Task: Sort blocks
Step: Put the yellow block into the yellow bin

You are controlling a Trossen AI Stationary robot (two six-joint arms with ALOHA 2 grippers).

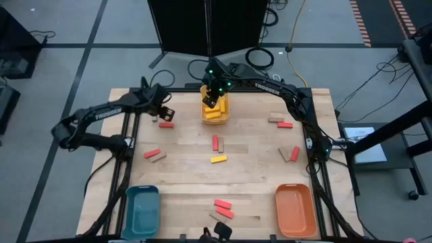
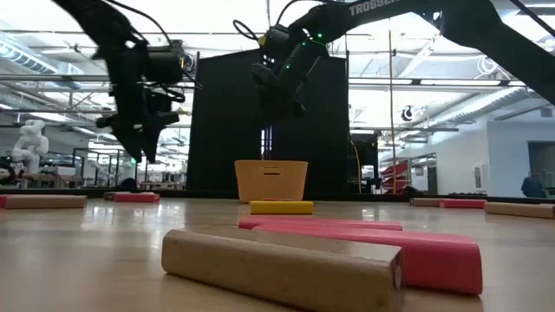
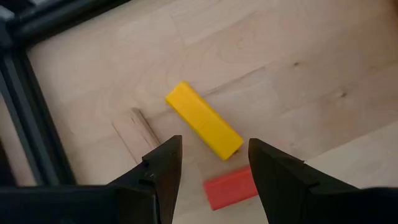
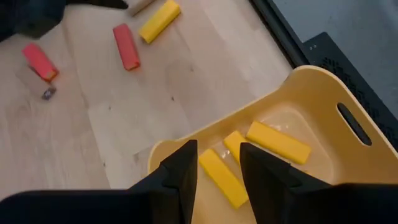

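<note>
While the right gripper (image 4: 214,171) hangs over the yellow tray (image 1: 216,108) — fingers parted, empty — the left gripper (image 3: 211,168) hovers open above a yellow block (image 3: 203,119).

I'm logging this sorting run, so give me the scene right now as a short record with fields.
left gripper: open, empty, above a yellow rectangular block and a red block on the wooden table
right gripper: open, empty, over the yellow plastic tray
in yellow tray: three yellow blocks
teal tray: near left corner
orange tray: near right corner
</note>
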